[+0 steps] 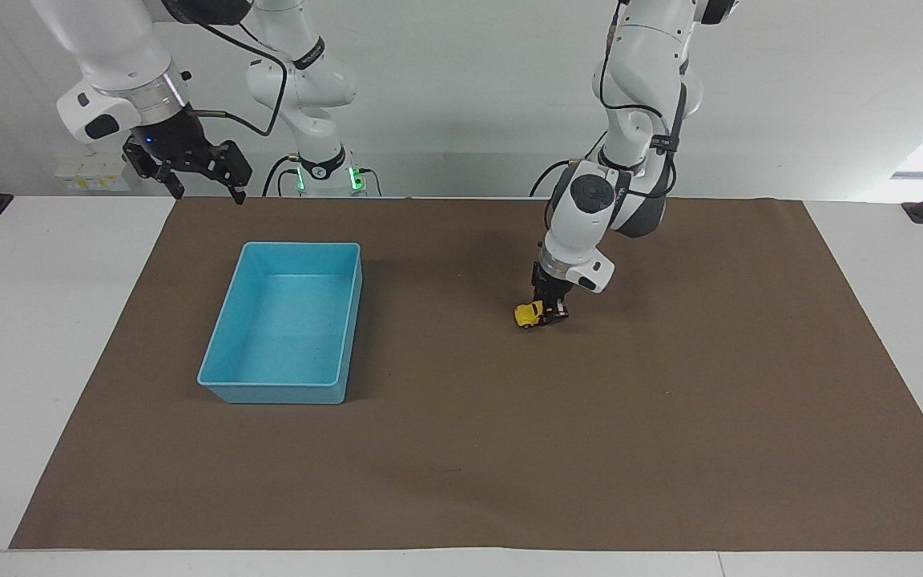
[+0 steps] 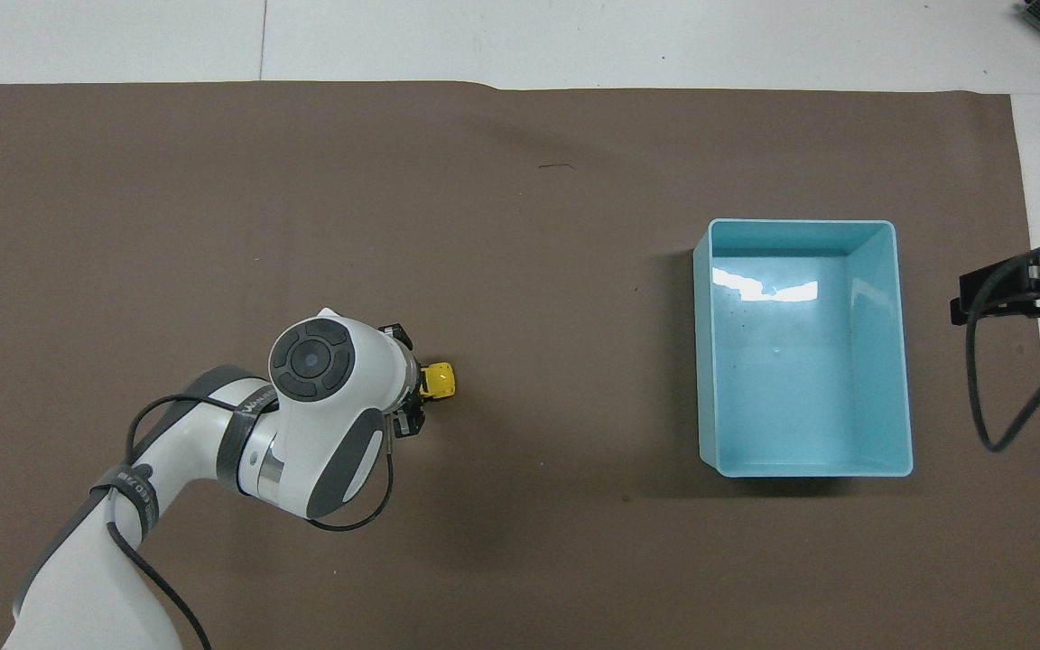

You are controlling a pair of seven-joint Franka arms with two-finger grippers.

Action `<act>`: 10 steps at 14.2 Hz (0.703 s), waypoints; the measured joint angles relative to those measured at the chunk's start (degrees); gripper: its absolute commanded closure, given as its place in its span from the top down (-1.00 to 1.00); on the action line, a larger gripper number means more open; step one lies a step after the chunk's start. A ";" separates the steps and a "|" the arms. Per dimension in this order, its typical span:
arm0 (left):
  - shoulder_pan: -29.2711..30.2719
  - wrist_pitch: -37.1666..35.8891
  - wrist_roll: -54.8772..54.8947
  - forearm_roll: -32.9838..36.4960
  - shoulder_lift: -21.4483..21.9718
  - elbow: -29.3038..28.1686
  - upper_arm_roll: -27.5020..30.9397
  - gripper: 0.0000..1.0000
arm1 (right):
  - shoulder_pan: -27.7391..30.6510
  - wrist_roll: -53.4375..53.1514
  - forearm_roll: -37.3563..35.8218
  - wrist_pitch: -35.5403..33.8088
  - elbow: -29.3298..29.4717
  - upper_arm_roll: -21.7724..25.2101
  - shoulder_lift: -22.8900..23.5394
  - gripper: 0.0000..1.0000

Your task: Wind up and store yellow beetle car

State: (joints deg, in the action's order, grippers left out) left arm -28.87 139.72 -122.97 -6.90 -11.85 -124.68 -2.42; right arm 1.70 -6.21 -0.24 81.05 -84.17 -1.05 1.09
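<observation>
The yellow beetle car (image 1: pixel 527 314) (image 2: pixel 439 380) is a tiny rounded toy on the brown mat, toward the left arm's end of the table. My left gripper (image 1: pixel 550 311) (image 2: pixel 413 397) is down at mat level and shut on the car's rear half, so only the car's nose pokes out toward the bin. The wrist hides the rest of the car in the overhead view. My right gripper (image 1: pixel 203 178) (image 2: pixel 1016 298) waits open, raised over the table edge beside the bin, holding nothing.
A light blue bin (image 1: pixel 221 377) (image 2: pixel 904 343) stands open and empty on the brown mat (image 1: pixel 461 449) (image 2: pixel 520 181) toward the right arm's end. White table (image 1: pixel 53 320) borders the mat.
</observation>
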 measured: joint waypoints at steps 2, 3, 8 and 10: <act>0.04 0.00 2.19 0.00 0.35 -0.48 0.36 -0.95 | 0.00 0.00 0.00 0.00 0.00 0.00 0.00 1.00; 0.17 -0.02 3.41 0.00 0.61 -0.81 0.59 -0.95 | 0.00 0.00 0.00 0.00 0.00 0.00 0.00 1.00; 3.89 -0.14 8.95 -0.30 2.75 -3.69 0.85 -0.93 | 0.00 0.00 0.00 0.00 0.00 0.00 0.00 1.00; 6.24 -0.32 11.64 -0.69 3.72 -4.91 0.86 -0.92 | 0.00 0.00 0.00 0.00 0.00 0.00 0.00 1.00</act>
State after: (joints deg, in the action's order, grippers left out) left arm -22.63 139.40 -111.33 -7.59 -8.13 -129.59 -1.57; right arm 1.70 -6.21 -0.24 81.05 -84.17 -1.05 1.09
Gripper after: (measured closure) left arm 0.551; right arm 0.000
